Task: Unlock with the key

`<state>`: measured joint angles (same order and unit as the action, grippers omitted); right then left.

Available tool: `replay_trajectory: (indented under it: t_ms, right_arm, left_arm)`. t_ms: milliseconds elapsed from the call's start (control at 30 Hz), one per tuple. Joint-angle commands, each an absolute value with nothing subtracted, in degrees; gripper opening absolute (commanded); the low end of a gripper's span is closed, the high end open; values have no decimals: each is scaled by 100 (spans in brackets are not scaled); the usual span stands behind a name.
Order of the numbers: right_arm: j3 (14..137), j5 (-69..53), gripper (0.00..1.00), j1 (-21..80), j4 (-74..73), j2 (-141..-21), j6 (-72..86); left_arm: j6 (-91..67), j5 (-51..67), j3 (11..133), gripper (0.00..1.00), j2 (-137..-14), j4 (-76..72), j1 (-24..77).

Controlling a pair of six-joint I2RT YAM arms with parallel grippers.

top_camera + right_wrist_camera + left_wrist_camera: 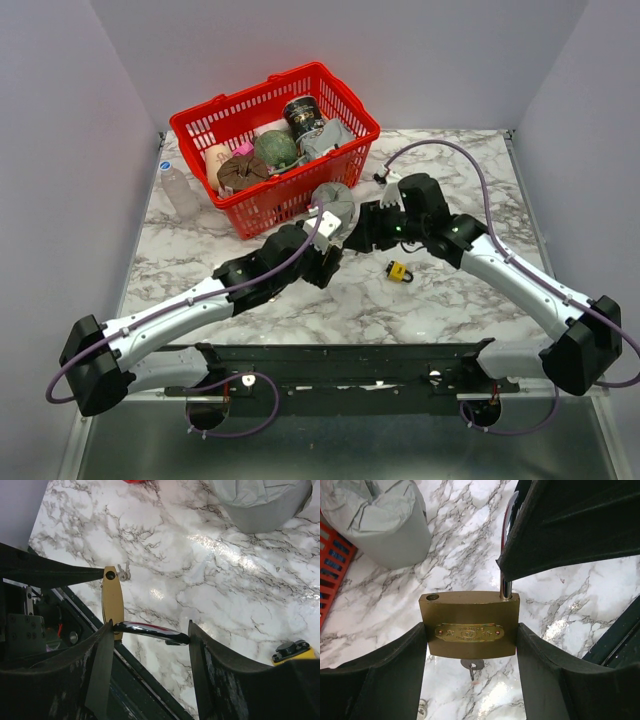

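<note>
A brass padlock (469, 625) is pinched by its two sides in my left gripper (470, 640), held above the marble. A small key (471, 665) sticks out of its underside. The chrome shackle (506, 587) stands in one hole only; the other hole in the body's top is empty. My right gripper (150, 625) is shut on the shackle (150, 631), whose bar spans from finger to finger, with the brass body (112, 600) edge-on at its left. In the top view the two grippers, left (330, 250) and right (365, 232), meet at mid-table and hide the padlock.
A small yellow padlock (398, 270) lies just right of the grippers. Behind them stands a grey wrapped bundle (335, 205), then a red basket (275, 140) of goods. A clear bottle (180, 190) lies at the left. Small metal bits (122, 571) rest on the marble.
</note>
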<state>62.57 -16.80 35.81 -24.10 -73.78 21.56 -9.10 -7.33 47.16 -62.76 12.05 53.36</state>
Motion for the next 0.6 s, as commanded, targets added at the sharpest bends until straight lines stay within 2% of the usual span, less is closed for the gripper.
replay_trajectory:
  t_ms: [0,167,333,567]
  right_arm:
    - [5960,-55,53,3393,-2154,-7383,1819]
    - [5705,360,68,3217,-1916,-7216,1811]
    - [5257,861,73,2971,-1530,-6953,1828]
    - [4826,888,78,2777,-1292,-6689,1846]
  left_arm:
    - [-1256,-756,4904,0,-6328,1889,5353]
    - [-1792,-519,4588,0,-6425,1679,5353]
    - [-2127,-273,4500,0,-6679,1582,5353]
    - [-2399,-70,4509,0,-7057,1267,5353]
